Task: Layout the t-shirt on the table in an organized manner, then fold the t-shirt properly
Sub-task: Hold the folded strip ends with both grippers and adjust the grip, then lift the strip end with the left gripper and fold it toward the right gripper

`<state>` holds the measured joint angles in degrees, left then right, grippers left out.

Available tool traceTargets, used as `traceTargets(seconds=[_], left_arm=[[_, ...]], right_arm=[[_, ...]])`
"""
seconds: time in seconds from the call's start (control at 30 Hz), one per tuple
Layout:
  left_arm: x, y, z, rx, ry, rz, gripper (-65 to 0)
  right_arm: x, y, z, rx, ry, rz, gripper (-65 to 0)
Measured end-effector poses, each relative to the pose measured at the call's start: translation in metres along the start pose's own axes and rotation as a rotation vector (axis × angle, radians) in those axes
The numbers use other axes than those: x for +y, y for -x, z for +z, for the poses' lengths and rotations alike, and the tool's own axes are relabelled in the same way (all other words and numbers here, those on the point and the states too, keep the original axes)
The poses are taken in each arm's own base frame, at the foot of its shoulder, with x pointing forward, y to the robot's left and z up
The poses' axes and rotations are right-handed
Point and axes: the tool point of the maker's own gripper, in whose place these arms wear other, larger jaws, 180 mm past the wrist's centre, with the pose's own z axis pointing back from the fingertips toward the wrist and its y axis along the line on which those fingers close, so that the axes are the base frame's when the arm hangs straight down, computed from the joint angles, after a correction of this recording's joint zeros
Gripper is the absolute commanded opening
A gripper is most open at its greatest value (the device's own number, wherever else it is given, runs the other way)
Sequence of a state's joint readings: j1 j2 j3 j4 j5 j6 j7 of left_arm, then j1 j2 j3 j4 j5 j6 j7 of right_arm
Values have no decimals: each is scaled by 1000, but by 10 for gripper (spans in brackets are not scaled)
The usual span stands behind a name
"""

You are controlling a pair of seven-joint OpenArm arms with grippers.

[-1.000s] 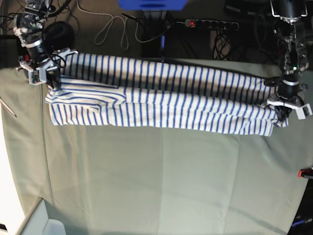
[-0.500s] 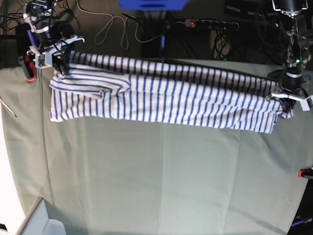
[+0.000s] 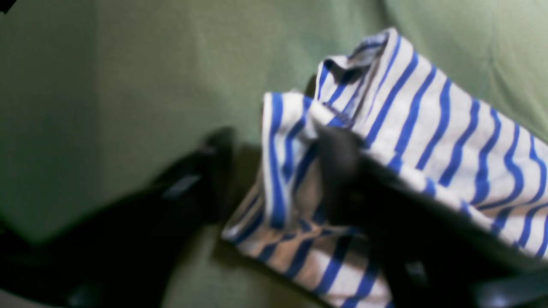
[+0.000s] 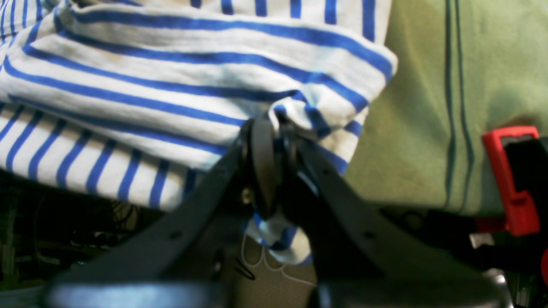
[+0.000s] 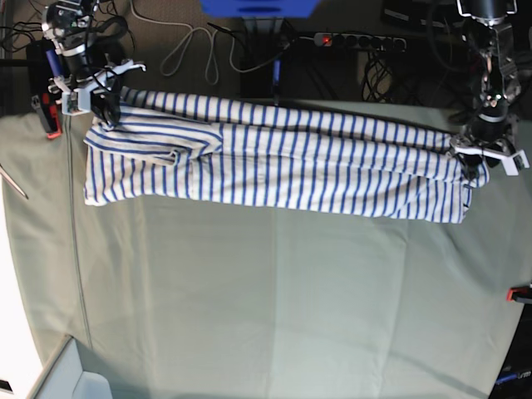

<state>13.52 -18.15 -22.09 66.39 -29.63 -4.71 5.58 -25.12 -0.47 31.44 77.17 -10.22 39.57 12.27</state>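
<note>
- The t-shirt (image 5: pixel 274 170) is laid as a long band across the tabletop (image 5: pixel 274 307).
- Right claw (image 4: pixel 274 141): clamped on the t-shirt's edge.
- Left claw (image 3: pixel 274 171): fingers seen apart around a corner of cloth.

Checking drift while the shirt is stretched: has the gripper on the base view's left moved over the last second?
Yes. The right gripper has moved up the picture toward the table's far edge, carrying the shirt's corner.
</note>
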Motion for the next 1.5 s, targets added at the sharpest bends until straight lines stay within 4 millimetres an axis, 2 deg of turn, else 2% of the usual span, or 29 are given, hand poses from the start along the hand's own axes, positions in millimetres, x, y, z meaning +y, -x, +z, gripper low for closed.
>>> traceTargets(seconds=[0.1,0.37,0.53,0.63,0.83,0.9,0.93,1.0,1.1,1.13,1.2,1.27,1.4,1.5], left_arm=[[2,2,2,1,-5,-2,-171],[-1,3,1,1,-2,6,-170],[-14,21,2,31,8,42,-177],[-6,24,-2,22,-10,42,-264],[-5,25,-9,21,-10,66,-515],[-9,22,-8,16,1,68,-627],[-11,20,-8,19,4,64,-650],[-14,16,-6,24,8,50,-636],[-27,-5,-1,-26,37,34,-650],[-32,-14,3,-52,54,25,-649],[-57,-27,12,-102,110,9,-649],[-89,-27,27,-116,194,-3,-649],[-170,-5,62,-88,403,-144,-649],[-231,21,91,-67,578,-262,-649]], right_arm=[[0,0,0,0,0,0,-650],[0,0,0,1,0,0,-650],[0,0,0,3,0,0,-650],[0,0,0,3,0,1,-650],[0,0,0,2,0,0,-650],[0,0,0,3,0,0,-650],[0,1,0,4,0,0,-650],[0,0,0,3,0,1,-650],[0,0,0,3,0,0,-650],[0,0,0,4,0,1,-650],[0,-1,0,7,1,7,-650],[-1,-8,0,-10,3,22,-650],[-2,-11,0,-16,3,26,-650],[-2,-10,0,-14,3,26,-650]])
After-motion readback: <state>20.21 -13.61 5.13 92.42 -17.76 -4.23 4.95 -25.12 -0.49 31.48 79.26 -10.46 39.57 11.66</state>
